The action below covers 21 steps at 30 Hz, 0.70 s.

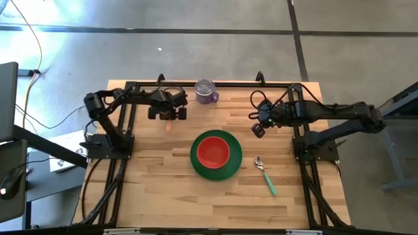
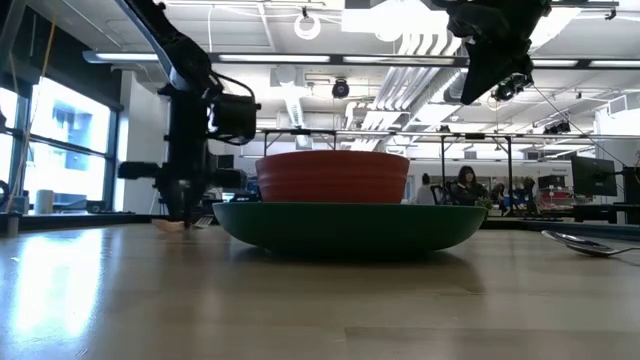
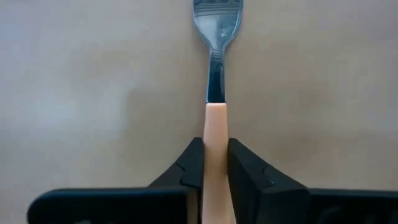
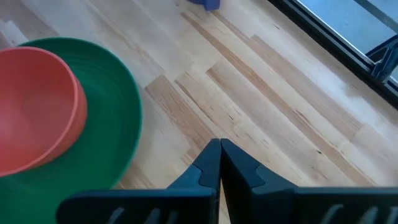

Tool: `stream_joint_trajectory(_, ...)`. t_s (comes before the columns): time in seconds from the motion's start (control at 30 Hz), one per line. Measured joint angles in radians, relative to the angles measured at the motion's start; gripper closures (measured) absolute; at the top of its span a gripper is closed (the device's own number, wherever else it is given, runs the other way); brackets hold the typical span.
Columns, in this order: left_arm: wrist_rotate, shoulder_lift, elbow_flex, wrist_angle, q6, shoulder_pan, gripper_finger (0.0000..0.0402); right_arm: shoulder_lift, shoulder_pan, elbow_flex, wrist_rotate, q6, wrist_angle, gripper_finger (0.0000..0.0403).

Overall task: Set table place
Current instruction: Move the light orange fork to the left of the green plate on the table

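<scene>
Your left tool (image 3: 214,169) is clamped on the orange handle of the fork (image 3: 215,74), down at the tabletop (image 1: 157,183) near the far edge beside the purple mug (image 1: 206,92). Your right tool (image 4: 220,163) hangs above the tabletop, fingers pressed together and empty. The red bowl (image 1: 213,151) sits in the green plate (image 1: 230,169) at centre, with the spoon (image 1: 266,175) just to its right.

1. Bowl (image 1: 213,151) sits in plate (image 1: 225,171), mid bench (image 1: 163,189).
2. Spoon (image 1: 265,175) lies on the bench just right of the plate.
3. Fork (image 1: 168,124) lies on the bench left of and behind the plate, between the left end effector (image 1: 168,115) fingers.
4. Mug (image 1: 206,92) stands at the back edge.
5. Right end effector (image 1: 259,129) hangs right of and behind the plate.
</scene>
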State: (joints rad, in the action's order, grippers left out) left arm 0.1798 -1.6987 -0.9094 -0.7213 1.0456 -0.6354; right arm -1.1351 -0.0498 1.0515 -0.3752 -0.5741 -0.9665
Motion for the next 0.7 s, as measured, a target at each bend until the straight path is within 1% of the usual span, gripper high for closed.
stream_joint_trajectory(0.1,0.003,0.056,-0.003,-0.036,0.051,0.047,0.0372,0.0,-0.001,0.0,0.0,0.02,0.0,0.0403)
stream_joint_trajectory(0.17,0.004,0.099,-0.002,-0.087,0.085,0.1,0.0372,0.0,-0.003,0.0,0.0,0.035,0.0,0.0403)
stream_joint_trajectory(0.33,0.026,0.18,-0.004,-0.12,0.26,0.303,0.0372,0.002,-0.003,0.0,0.0,0.059,0.0,0.0403)
stream_joint_trajectory(0.57,0.077,0.17,-0.004,-0.115,0.577,0.593,0.0372,0.002,-0.003,0.0,0.0,0.067,0.0,0.0403)
stream_joint_trajectory(0.7,0.126,0.153,-0.005,-0.108,0.752,0.71,0.0372,0.002,-0.003,0.0,0.0,0.071,0.001,0.0403)
